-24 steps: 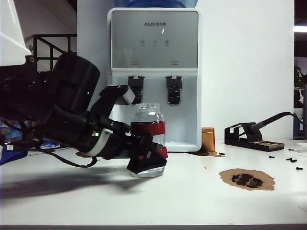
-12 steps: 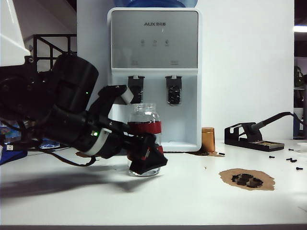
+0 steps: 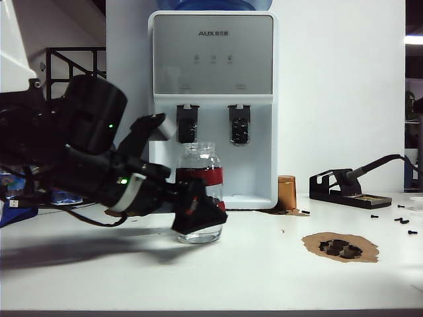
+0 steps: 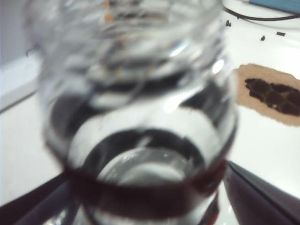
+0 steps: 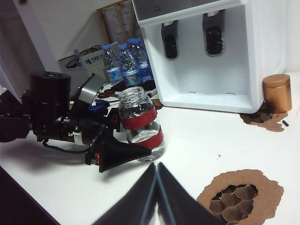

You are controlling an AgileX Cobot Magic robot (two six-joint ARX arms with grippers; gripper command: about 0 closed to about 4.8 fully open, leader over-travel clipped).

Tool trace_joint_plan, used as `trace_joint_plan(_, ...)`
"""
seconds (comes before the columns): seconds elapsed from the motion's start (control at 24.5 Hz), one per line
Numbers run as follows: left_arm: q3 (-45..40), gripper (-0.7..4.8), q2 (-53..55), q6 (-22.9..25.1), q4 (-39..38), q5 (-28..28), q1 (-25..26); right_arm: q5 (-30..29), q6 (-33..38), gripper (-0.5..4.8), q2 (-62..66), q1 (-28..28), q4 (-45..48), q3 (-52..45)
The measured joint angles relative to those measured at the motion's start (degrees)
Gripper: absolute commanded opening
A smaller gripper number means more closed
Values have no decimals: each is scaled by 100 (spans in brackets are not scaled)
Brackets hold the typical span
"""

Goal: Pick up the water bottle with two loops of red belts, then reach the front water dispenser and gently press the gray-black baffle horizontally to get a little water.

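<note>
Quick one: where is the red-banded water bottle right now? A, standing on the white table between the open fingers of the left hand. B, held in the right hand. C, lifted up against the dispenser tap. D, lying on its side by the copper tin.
A: the water bottle stands upright on the table, the left hand open around its base; the right hand is shut and apart.

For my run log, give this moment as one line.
left gripper: open around water bottle | bottle: on table | right gripper: shut, away | baffle: untouched
</note>
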Motion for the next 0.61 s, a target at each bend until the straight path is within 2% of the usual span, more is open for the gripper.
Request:
trace_joint_plan(0.16, 0, 479, 0, -2, -197, 205, 243, -7, 0, -2, 0, 0, -7, 0)
trace_joint_plan(0.25, 0, 479, -2, -2, -492, 885, 597, -22, 0, -2, 0, 0, -7, 0)
trace_joint_plan(0.49, 0, 479, -2, 0, -1082, 2245, 1303, -68, 0, -2, 0, 0, -72, 0)
trace_joint_plan(0.53, 0, 336, -4, 0, -1119, 2361, 1386, -72, 0, -2, 0, 0, -92, 0)
trace_joint_plan(0.57, 0, 100, -59, 0, -1248, 2420, 1582, -85, 0, -2, 0, 0, -90, 0)
trace_joint_plan(0.61, -2, -3, -197, 0, -1381, 2413, 1801, -90, 0, -2, 0, 0, -90, 0)
